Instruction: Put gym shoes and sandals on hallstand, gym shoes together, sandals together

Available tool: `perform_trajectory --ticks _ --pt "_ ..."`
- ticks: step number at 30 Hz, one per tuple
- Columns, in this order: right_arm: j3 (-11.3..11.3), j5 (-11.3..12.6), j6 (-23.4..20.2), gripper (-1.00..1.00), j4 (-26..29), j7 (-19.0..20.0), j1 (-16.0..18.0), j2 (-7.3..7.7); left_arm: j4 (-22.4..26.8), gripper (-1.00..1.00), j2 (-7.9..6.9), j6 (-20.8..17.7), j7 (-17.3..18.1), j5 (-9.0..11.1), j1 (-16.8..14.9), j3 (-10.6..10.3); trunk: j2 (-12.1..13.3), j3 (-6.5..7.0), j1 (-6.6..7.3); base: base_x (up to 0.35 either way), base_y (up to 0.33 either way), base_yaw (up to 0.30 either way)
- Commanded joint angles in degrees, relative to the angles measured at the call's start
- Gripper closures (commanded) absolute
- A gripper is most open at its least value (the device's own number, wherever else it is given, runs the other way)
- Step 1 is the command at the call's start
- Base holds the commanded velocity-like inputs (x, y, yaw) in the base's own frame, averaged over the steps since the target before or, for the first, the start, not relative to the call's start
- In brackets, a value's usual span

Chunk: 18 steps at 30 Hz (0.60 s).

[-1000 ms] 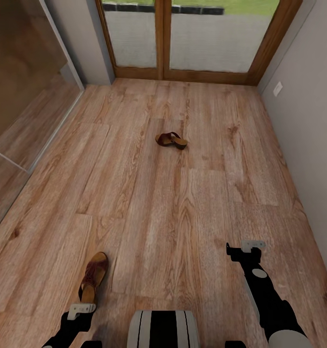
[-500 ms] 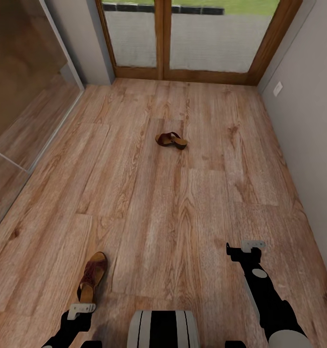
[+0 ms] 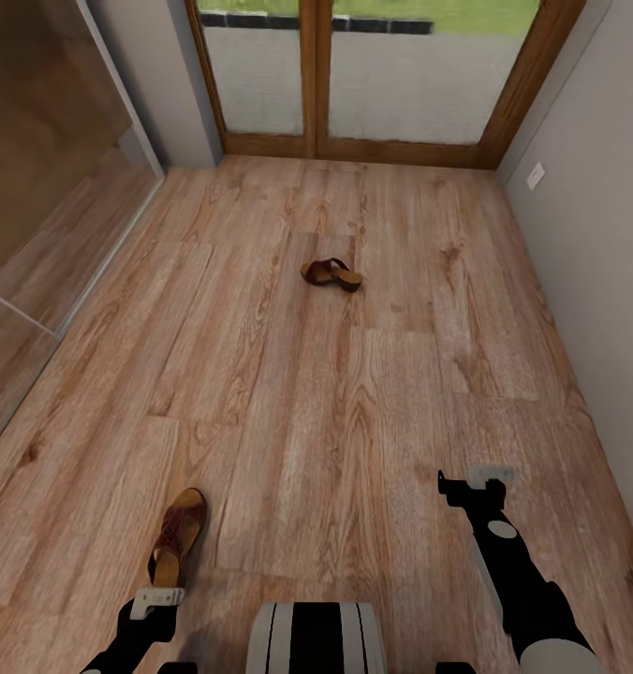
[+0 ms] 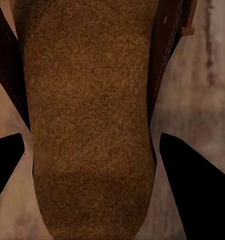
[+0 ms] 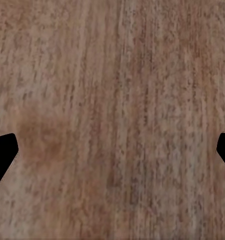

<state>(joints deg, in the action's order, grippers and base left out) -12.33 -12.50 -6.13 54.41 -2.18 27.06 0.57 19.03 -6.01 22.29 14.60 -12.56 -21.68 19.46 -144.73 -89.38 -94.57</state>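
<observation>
Both sandals lie on the corridor floor (image 3: 354,393): near sandal (image 3: 176,548) under the left gripper (image 4: 90,150), fingers closed in on its sides. Far sandal (image 3: 331,272) lies well ahead. Right gripper (image 5: 112,150) spread, empty. Judged: neither sandal racked yet.

In the head view the near sandal (image 3: 176,545) has its heel end covered by the left hand (image 3: 157,599), whose fingers cannot be made out from above, so how wide they stand is unclear there. The far sandal (image 3: 331,272) is too small to tell its straps or which way it points. In the left wrist view the near sandal's tan footbed (image 4: 87,120) runs off the picture's edges, hiding toe and heel, and its dark straps are cut off at the corners. The right hand (image 5: 115,150) shows only its two black fingertips (image 5: 2,152), each clipped by the picture's edge. The double doors (image 3: 373,75) are cropped at the top.
</observation>
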Motion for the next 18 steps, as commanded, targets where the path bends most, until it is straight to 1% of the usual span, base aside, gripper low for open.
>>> perform_trajectory --ticks 1,18 --pt "0.0 -0.6 -0.4 -1.00 0.1 -0.1 0.0 0.01 0.0 1.00 0.03 0.2 0.3 -0.5 0.0 0.5 0.0 0.20 0.03 0.000 0.000 0.000" --pt "0.0 -0.8 -0.2 -1.00 -0.4 -0.1 0.0 0.08 0.0 1.00 0.03 0.2 0.3 -0.5 0.0 0.6 0.2 3.96 0.47 0.000 0.000 0.000"
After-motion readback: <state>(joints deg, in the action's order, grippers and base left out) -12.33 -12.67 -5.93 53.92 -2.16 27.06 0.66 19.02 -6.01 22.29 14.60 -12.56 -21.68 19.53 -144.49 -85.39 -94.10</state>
